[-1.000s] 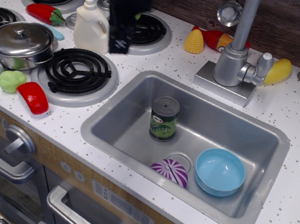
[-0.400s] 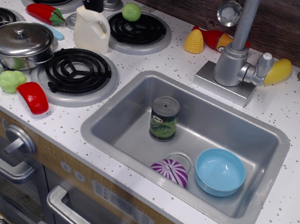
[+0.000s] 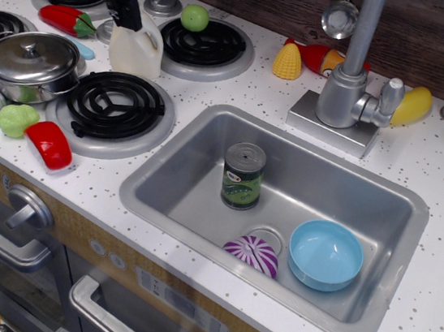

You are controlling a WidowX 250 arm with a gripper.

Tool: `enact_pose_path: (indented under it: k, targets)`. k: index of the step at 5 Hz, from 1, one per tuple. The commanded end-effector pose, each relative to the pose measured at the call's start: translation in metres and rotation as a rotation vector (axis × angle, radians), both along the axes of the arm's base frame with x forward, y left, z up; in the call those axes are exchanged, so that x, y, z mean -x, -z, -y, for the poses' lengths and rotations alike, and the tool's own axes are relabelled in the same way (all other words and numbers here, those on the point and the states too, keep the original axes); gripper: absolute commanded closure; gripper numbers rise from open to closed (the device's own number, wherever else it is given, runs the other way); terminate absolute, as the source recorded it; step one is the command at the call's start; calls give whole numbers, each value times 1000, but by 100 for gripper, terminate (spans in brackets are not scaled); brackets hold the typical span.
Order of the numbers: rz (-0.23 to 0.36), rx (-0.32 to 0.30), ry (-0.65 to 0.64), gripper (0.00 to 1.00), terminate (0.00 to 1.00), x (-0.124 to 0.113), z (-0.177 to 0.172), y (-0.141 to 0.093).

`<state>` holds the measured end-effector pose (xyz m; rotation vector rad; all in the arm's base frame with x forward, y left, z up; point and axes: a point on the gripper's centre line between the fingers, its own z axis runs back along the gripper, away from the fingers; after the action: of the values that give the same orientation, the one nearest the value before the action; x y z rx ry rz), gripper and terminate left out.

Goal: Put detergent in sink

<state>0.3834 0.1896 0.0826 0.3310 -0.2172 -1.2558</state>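
The detergent (image 3: 136, 50), a cream-white jug with a side handle, stands upright on the counter between the two stove burners at the back left. My black gripper (image 3: 131, 12) has moved level to its top. One dark finger covers the cap, and the jaws look apart around it. The jug still rests on the counter. The sink (image 3: 208, 144), a silver basin, lies to the right of the stove. It holds a green-labelled can (image 3: 243, 176), a light-blue bowl (image 3: 325, 255) and a purple striped toy (image 3: 252, 254) over the drain.
A lidded steel pot (image 3: 31, 63) sits on the left burner. Red peppers (image 3: 48, 144) (image 3: 67, 20), a green toy (image 3: 17, 118), a green ball (image 3: 195, 17), corn (image 3: 287, 62) and a yellow toy (image 3: 412, 106) lie around. The faucet (image 3: 347, 84) stands behind the sink.
My gripper moved from right of the jug to the left, over it, then moved level to its cap. The jug and everything else stayed in place.
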Motion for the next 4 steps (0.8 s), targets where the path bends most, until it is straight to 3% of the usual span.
enact_pose_path:
  k: [1, 2, 3, 4]
  targets:
    - [-5, 8, -15, 0, 0, 0, -17, 9]
    - [-18, 32, -44, 100, 0, 1, -12, 13]
    - [-64, 29, -119, 100, 0, 12, 16, -17]
    - [-50, 17, -238, 100, 0, 36, 59, -43]
